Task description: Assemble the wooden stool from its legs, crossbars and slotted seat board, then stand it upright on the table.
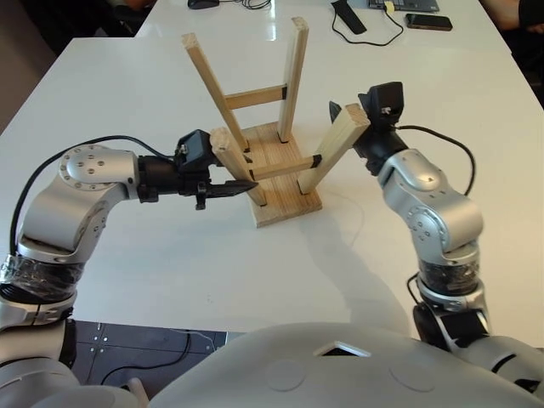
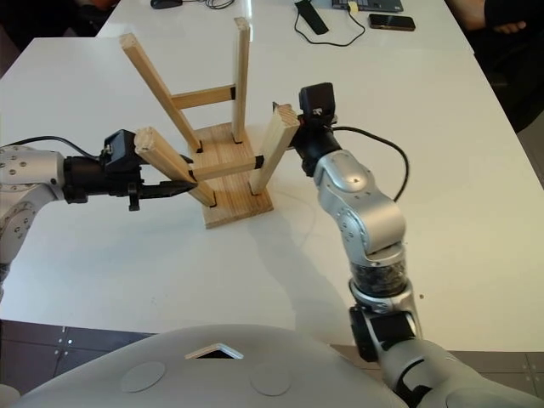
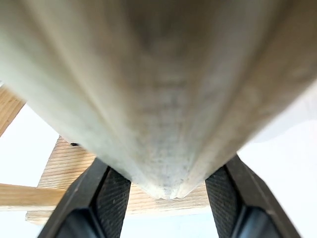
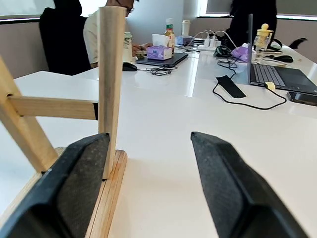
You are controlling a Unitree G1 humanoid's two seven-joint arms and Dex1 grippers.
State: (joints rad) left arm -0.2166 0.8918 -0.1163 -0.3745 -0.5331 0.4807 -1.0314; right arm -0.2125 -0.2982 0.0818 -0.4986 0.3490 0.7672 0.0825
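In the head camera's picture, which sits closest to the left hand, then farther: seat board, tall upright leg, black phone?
1. Seat board, beside the left hand.
2. Tall upright leg, at the board's far edge.
3. Black phone, far right, next table.

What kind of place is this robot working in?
Probably an office or meeting room: a long white table carries an open laptop, a phone and loose cables, with a tissue box farther along.
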